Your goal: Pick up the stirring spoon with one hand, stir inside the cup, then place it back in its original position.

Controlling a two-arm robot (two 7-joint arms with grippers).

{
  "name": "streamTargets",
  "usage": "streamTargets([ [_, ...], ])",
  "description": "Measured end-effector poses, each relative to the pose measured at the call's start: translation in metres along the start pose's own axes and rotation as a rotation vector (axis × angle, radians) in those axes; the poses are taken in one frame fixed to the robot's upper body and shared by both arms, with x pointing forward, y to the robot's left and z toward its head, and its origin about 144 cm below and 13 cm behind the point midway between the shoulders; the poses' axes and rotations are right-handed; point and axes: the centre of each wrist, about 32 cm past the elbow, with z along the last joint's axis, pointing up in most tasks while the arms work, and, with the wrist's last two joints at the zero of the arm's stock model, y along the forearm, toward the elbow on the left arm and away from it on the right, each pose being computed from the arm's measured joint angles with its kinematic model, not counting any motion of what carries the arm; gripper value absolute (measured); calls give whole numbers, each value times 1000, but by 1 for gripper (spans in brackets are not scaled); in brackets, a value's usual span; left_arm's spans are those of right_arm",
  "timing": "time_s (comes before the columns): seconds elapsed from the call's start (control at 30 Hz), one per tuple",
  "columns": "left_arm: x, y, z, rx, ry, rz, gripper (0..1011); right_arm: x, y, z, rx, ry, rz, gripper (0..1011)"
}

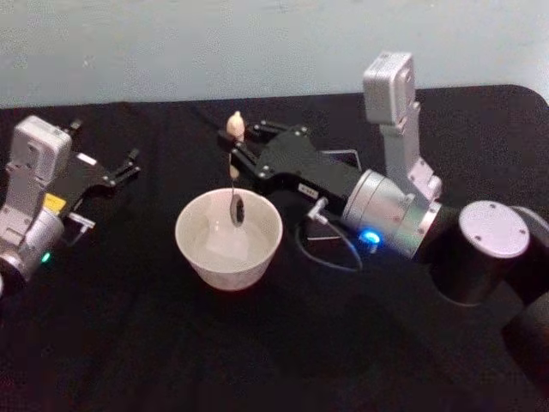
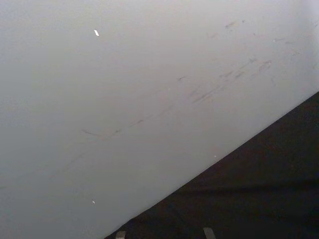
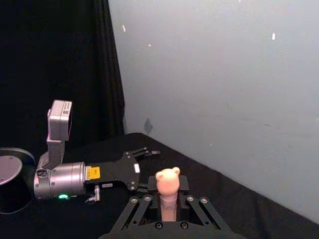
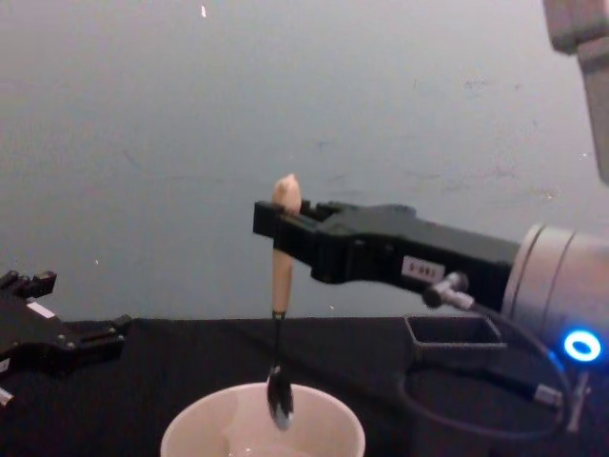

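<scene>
Cream-handled stirring spoon [image 4: 280, 276] hangs pinched in right end effector [image 4: 276, 221]; we judge stirring in cup [image 1: 228, 266] yet to begin, return outstanding.

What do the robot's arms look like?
Both arms have silver round wrists, grey boxes on top and black tools. The right tool carries a white label, with a blue light and thin black cable behind. The left tool has a yellow sticker and green light.

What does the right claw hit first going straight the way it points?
Looks free: the right claw, shut on the stirring spoon, points over the table at the pale wall. The left claw seems off that line; depth unclear.
</scene>
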Motion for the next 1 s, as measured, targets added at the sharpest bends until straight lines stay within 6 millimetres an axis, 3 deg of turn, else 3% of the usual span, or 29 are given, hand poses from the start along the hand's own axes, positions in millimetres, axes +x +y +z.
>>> streamTargets([
  [0.5, 0, 0, 0, 0, 0, 0, 1001, -2, 13, -37, -8, 27, 4, 222],
  [1.0, 0, 0, 0, 0, 0, 0, 1001, 2, 23, -52, -17, 33, -36, 222],
])
